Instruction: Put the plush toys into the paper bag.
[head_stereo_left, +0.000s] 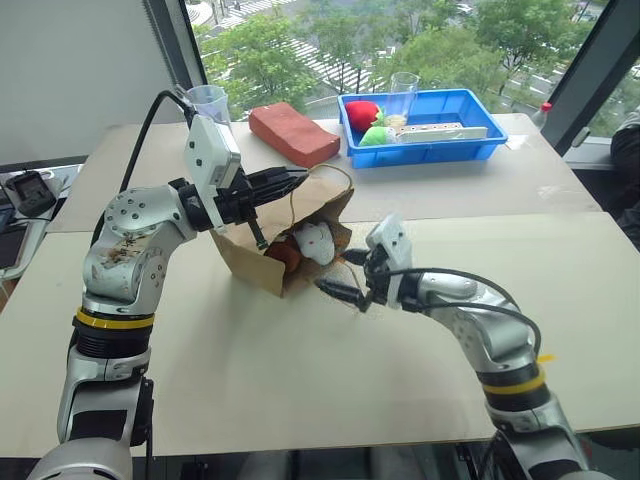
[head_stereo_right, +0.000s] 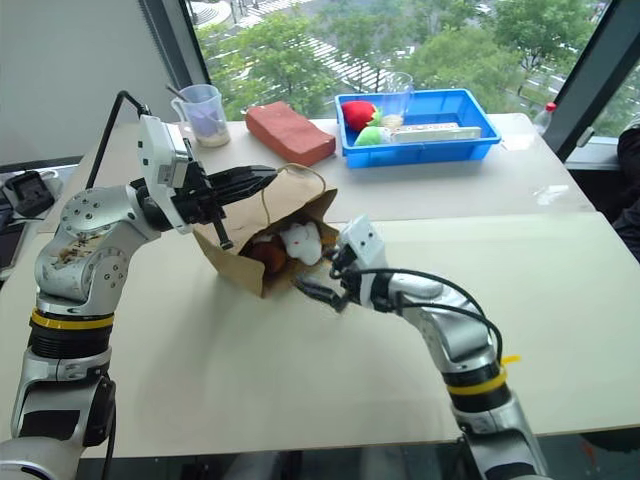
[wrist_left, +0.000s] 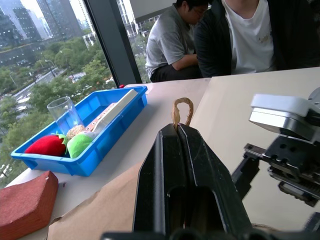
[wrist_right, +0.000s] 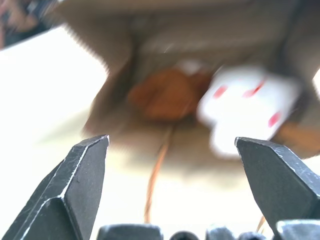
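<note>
**Both plush toys inside the tipped paper bag**

The brown paper bag (head_stereo_left: 290, 235) lay tilted on the pale table (head_stereo_left: 300, 370), its mouth facing the robot. The left gripper (head_stereo_left: 297, 176) had its two black fingers pressed together, pinching the bag's twisted paper loop handle (wrist_left: 182, 110) and holding the mouth up. Inside the opening sat the white plush toy (head_stereo_left: 316, 240) with small red marks, and just beside it, deeper in, the orange-brown plush toy (head_stereo_left: 284, 257); the two appeared to touch.

The right gripper (head_stereo_left: 345, 275) hovered just outside the bag's mouth with its fingers spread wide and nothing between them; in the right wrist view both toys showed between the parted fingertips (wrist_right: 85, 170), and a thin handle cord lay on the table in front.

Farther back stood a red brick-shaped block (head_stereo_left: 293, 133) and a blue tray (head_stereo_left: 455, 148) holding a red strawberry-like toy (head_stereo_left: 362, 114), a green soft thing (head_stereo_left: 373, 135) and a clear cup (head_stereo_left: 404, 95). A measuring jug (head_stereo_left: 210, 102) stood near the block. Two people sat beyond the table.
</note>
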